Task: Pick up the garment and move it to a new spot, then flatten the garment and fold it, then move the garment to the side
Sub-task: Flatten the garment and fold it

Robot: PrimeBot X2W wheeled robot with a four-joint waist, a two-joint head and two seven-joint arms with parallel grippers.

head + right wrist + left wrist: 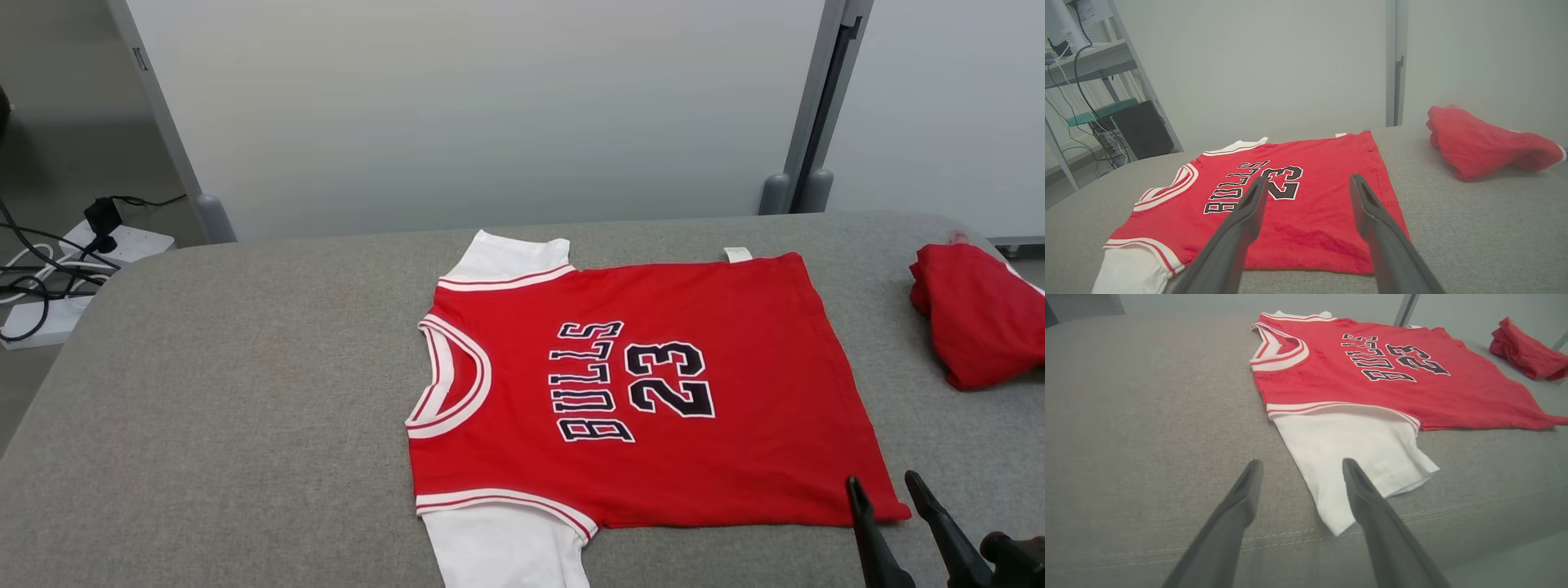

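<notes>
Head view first: the red jersey (653, 384), with white sleeves and "BULLS 23" on its front, lies spread flat near the middle of the grey surface (204, 408), its neck toward this view's left and its hem toward the right. A second red garment (976, 314) sits bunched at the surface's right edge, well apart from the jersey. The right gripper (882, 480) shows at the lower right, its jaws apart, the tips at the jersey's near hem corner (whether they touch the cloth cannot be told). On the floor to the left lies a white power strip (114, 241) with dark cables. Left wrist view: the left gripper (1301, 461) has its jaws wide apart and empty, pointing at the jersey's near white sleeve, whose edge lies between the two tips; the sleeve reaches close to the surface's stitched front edge. Right wrist view: the right gripper's jaws stand apart with nothing between them, close to the jersey's near hem corner, well away from the printed number. The bunched red garment lies off to the right, and a metal shelf (1090, 57) with cables stands at the far left.
</notes>
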